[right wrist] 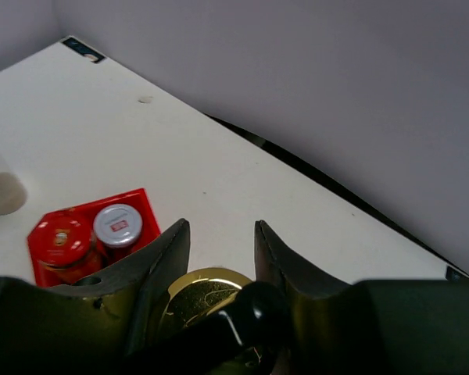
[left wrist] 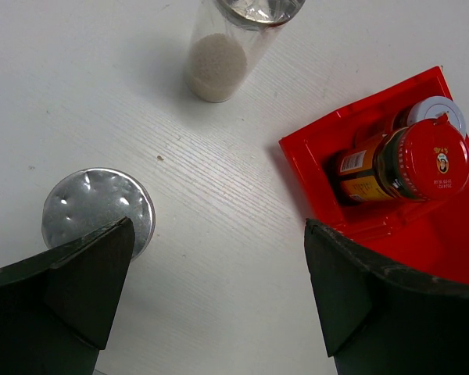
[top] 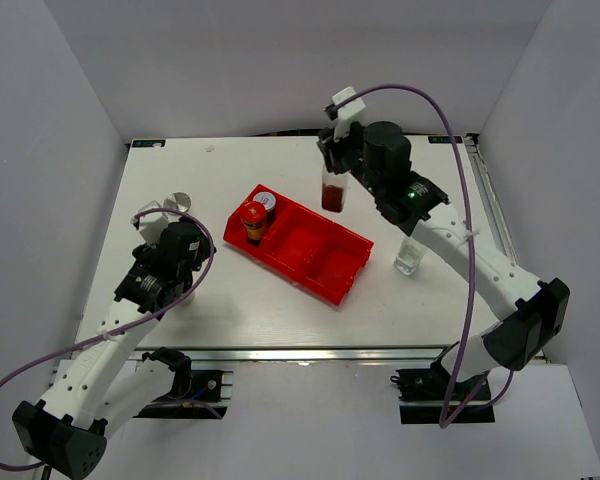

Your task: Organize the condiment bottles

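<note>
Pinching the tall bottle [top: 333, 192] by its neck beyond the red bin [top: 302, 245], right gripper [right wrist: 219, 258] risks slip: smooth, bottom-heavy

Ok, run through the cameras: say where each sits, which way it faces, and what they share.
Top external: high behind the bases, looking down on the table, red divided bin, left arm and right arm.
Left wrist: on the left arm, facing down at the table; its open jaws at the bottom, silver-capped shaker beside one.
Right wrist: on the right arm, facing across the table to the back wall; its jaws shut on a gold-topped bottle.
Shared: all three show the red-lidded jar in the bin.
</note>
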Robot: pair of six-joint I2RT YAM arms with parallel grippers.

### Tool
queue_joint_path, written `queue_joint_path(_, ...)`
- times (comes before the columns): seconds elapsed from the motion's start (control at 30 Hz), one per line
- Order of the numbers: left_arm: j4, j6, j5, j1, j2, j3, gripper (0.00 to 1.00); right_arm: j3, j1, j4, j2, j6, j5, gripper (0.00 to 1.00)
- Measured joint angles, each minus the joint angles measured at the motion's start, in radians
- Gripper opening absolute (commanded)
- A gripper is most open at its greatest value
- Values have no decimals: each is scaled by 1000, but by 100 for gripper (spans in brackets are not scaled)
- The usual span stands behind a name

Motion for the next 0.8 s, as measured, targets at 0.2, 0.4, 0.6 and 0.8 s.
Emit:
queue_joint_path(0.2,8,0,-1,0,0,-10,98,46,118,0,47,-6,-13,0)
queue_joint_path(0.4,8,0,-4,0,-2,-13,98,55,149,7,138,-5,-15,0)
queue_joint_path(0.6,8,0,-4,0,-5,-13,98,53,149,8,213,-2,-5,0)
queue_joint_path(0.8,8,0,-3,0,-6,-13,98,-3,148,51,249,14,17,0)
